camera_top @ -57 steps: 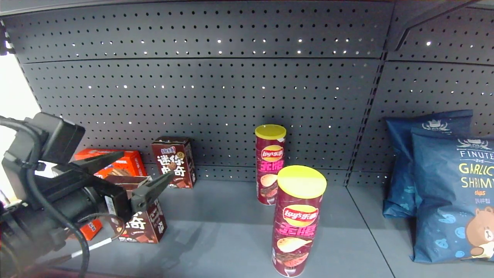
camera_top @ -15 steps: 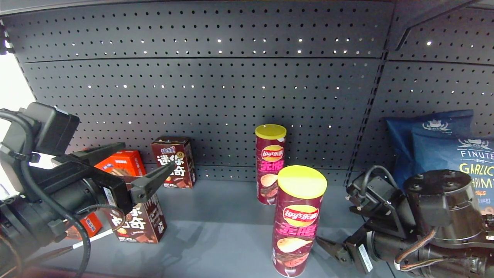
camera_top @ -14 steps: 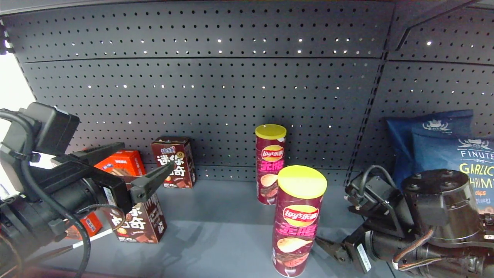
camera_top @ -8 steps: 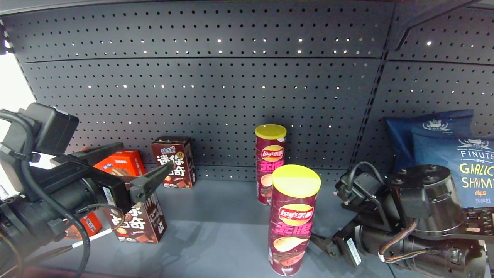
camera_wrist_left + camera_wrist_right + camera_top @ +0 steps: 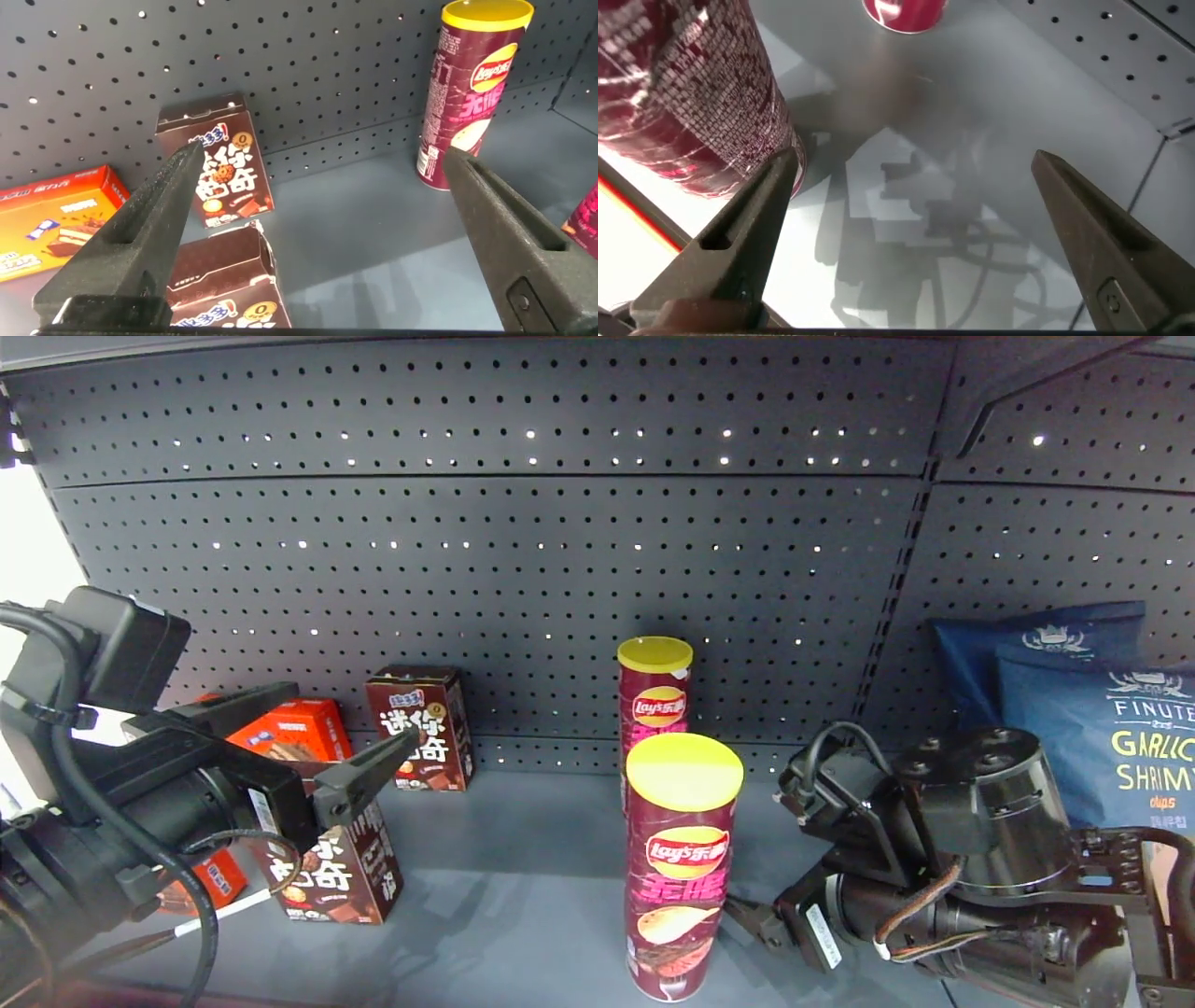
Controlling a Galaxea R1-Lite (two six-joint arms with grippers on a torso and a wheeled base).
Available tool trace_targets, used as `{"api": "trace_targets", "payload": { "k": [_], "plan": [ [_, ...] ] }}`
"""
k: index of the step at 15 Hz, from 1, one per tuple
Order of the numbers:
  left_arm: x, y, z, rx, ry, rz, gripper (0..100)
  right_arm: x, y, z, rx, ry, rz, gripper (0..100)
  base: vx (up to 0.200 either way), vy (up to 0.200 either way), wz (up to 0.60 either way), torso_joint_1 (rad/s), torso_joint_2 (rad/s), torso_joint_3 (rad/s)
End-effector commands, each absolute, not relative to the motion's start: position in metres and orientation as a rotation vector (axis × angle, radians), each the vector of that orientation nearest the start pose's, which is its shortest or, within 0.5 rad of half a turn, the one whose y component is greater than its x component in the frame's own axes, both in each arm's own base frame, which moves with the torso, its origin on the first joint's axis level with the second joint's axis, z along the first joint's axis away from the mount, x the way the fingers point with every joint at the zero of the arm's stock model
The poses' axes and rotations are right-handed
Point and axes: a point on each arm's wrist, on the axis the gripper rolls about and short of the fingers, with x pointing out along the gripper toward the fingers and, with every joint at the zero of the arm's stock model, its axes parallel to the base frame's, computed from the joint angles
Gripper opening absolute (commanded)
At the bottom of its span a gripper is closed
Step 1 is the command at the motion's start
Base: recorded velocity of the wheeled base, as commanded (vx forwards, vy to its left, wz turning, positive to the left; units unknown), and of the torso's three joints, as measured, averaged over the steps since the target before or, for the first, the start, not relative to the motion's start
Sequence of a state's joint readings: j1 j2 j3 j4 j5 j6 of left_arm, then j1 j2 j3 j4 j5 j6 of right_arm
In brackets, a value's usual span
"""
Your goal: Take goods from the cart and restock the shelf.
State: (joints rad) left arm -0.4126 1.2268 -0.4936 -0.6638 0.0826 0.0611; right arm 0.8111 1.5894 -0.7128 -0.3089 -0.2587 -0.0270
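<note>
the front chip can (image 5: 681, 859) stands upright at the shelf (image 5: 523, 896) edge, just ahead of the rear chip can (image 5: 653, 686), the right claw (image 5: 915, 159) splayed with one finger low against its side — likely squaring the row — the left claw (image 5: 350, 714) parted, idle over a brown snack box (image 5: 341, 873).

The black left arm (image 5: 112, 821) is seen at the lower left of the head view, its dark two-fingered left gripper (image 5: 355, 711) spread wide and aimed toward the frame's centre. At the lower right, the black right arm (image 5: 971, 859) is held low, its right gripper (image 5: 915, 159) likewise parted wide.
</note>
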Motion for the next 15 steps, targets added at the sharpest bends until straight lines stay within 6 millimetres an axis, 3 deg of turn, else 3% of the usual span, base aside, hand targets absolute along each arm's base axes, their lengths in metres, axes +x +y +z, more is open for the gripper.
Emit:
{"api": "trace_targets", "payload": {
  "k": [1, 15],
  "plan": [
    [0.1673, -0.0712, 0.2143, 0.078, 0.059, -0.332, 100, 0.1851, 0.1896, 0.1578, -0.324, 0.490, 0.552, 100, 0.000, 0.000, 0.00, 0.000, 0.00, 0.000],
    [0.1665, -0.0708, 0.2122, 0.080, 0.066, -0.332, 100, 0.1824, 0.1878, 0.1579, -0.323, 0.490, 0.554, 100, 0.000, 0.000, 0.00, 0.000, 0.00, 0.000]
  ]
}}
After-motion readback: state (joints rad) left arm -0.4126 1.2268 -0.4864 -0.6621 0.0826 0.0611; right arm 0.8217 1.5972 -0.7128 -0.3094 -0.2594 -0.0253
